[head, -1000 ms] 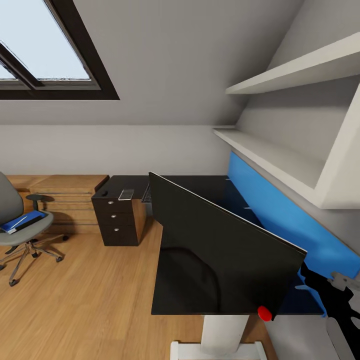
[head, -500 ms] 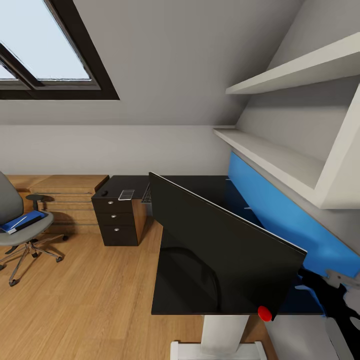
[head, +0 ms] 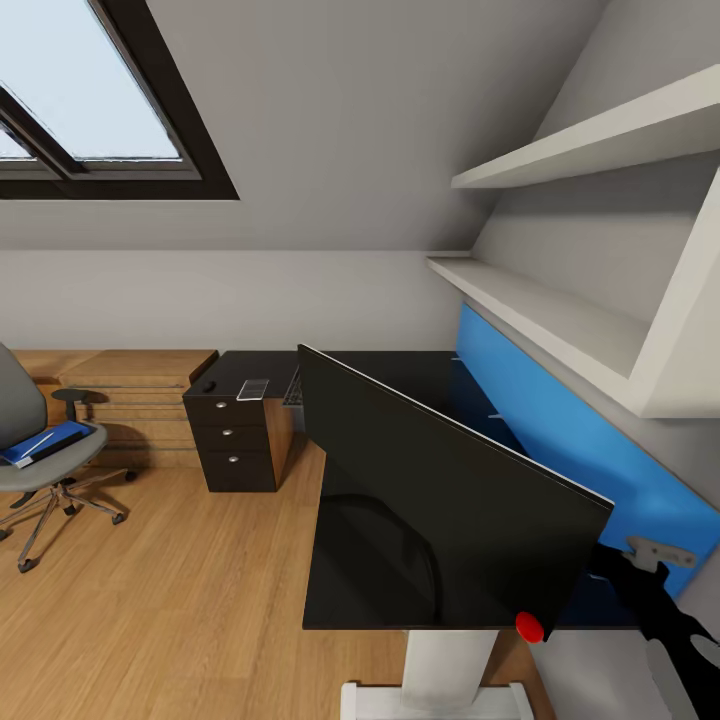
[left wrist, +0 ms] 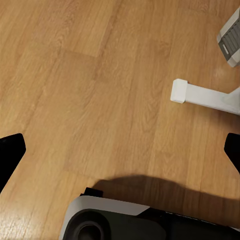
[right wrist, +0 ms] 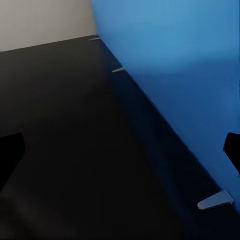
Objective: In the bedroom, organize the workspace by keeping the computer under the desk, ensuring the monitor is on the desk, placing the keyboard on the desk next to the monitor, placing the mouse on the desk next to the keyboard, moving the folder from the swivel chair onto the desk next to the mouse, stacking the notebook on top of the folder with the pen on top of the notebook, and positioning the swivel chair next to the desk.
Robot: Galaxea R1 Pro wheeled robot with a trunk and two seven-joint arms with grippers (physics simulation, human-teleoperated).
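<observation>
My right pincer (right wrist: 120,150) hangs wide apart over the black worktop (head: 400,375), behind the monitor (head: 450,500). My left pincer (left wrist: 120,150), also apart, faces the floor (left wrist: 100,75). The folder (head: 45,443) lies on the swivel chair (head: 30,460), well apart from both.

Attic bedroom, home-office corner. Evidence: sloped ceiling with skylight (head: 90,110); wood floor (head: 180,600); black desk (head: 390,375) bearing monitor (head: 440,500); swivel chair (head: 35,450); drawer unit (head: 240,440); white wall shelves (head: 560,310); blue back panel (head: 560,420).
</observation>
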